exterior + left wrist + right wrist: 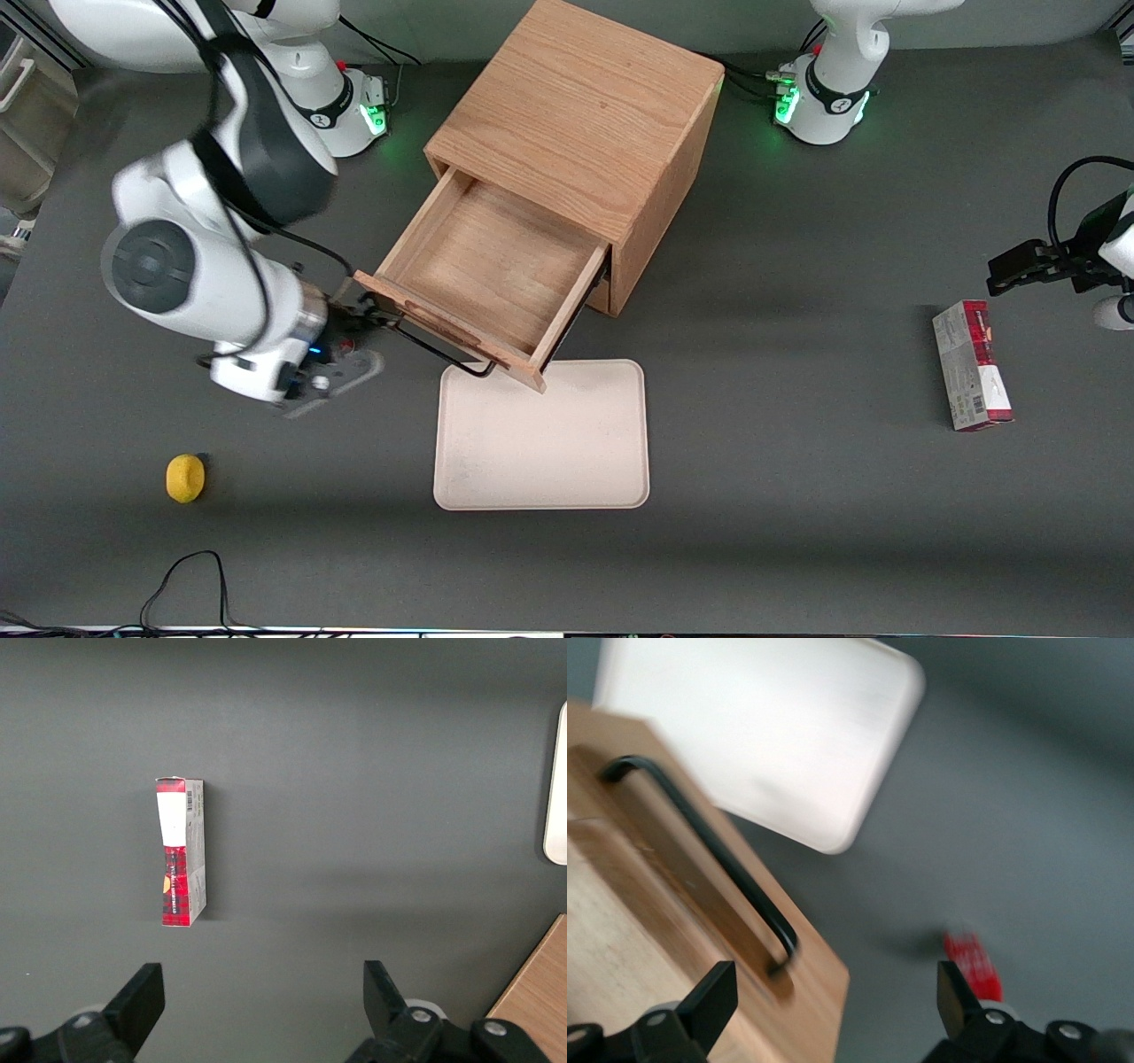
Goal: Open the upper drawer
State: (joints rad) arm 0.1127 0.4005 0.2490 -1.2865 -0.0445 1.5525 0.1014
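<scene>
One oak cabinet (576,142) sits in the middle of the dark grey table (797,532), and its upper drawer (492,266) is pulled a long way out, angled toward the working arm's end of the table. You can look straight down into it: bare wood floor, nothing inside. Its flat front carries one wide black wire handle (438,353), and the corner of that front hangs over the edge of a single cream tray (542,461) lying flat on the table, nearer the front camera than the cabinet.

The gripper (368,323) is right by the end of the handle farthest from the tray, at the drawer front. In the right wrist view its two black fingers (709,1001) stand wide apart with nothing between them, so it's open, and the handle (700,846) is clear of them, not gripped.

Other bits on the table: one small yellow lemon-looking thing (185,478) close to the front camera at the working arm's end, and one red-and-white box (971,365) lying on its side toward the parked arm's end, well apart from everything else.
</scene>
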